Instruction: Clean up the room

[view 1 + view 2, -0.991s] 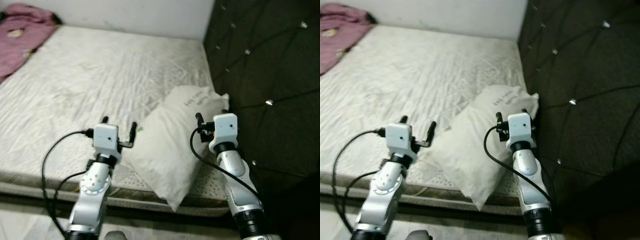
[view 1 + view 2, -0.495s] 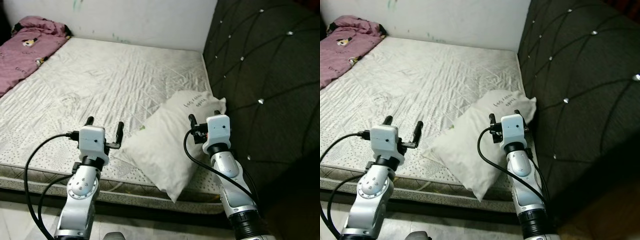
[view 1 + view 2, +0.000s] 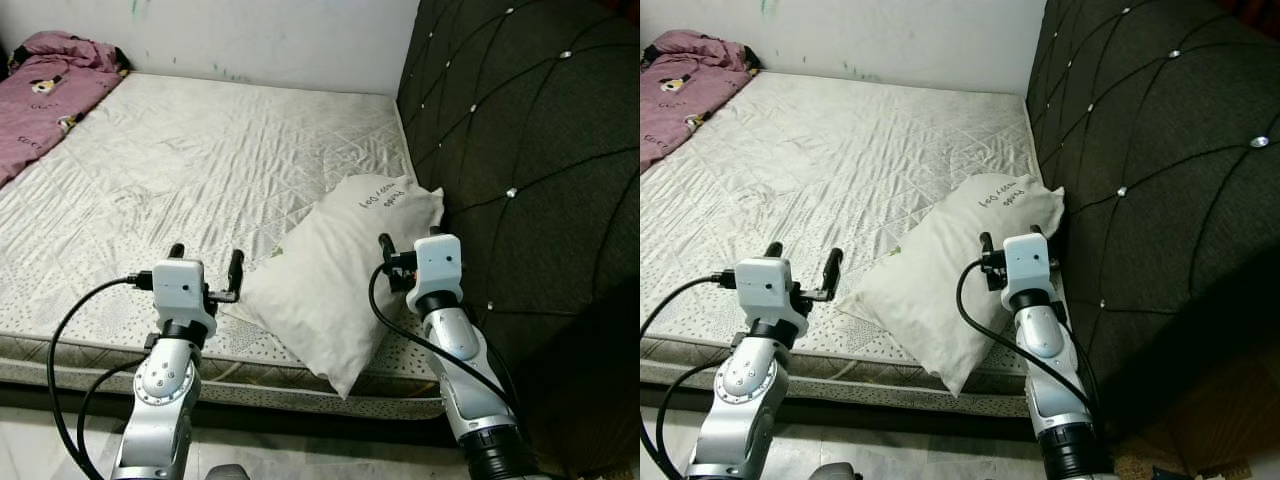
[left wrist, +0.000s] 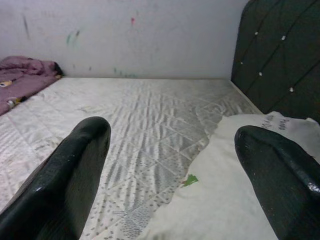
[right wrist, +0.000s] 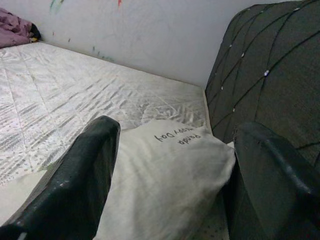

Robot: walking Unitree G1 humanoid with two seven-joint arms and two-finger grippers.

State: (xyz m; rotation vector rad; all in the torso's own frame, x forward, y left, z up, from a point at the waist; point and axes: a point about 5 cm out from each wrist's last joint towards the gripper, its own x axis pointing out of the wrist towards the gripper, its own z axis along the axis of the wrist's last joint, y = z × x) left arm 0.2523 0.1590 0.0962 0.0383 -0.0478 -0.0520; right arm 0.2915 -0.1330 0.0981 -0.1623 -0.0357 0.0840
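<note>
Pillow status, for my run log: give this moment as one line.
pillow: on mattress, against headboard | left gripper: open beside pillow | right gripper: open over pillow

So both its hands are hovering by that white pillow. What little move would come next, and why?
Probably both grippers ease forward to close on the pillow. The left gripper and right gripper hang open at its two sides, holding nothing, and it lies askew at the mattress edge.

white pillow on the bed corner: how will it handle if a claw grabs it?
The white pillow looks puffy and creased, so likely soft, light and floppy; expect sagging from a one-sided pinch. One corner overhangs the mattress edge, so a push may slide it off.
</note>
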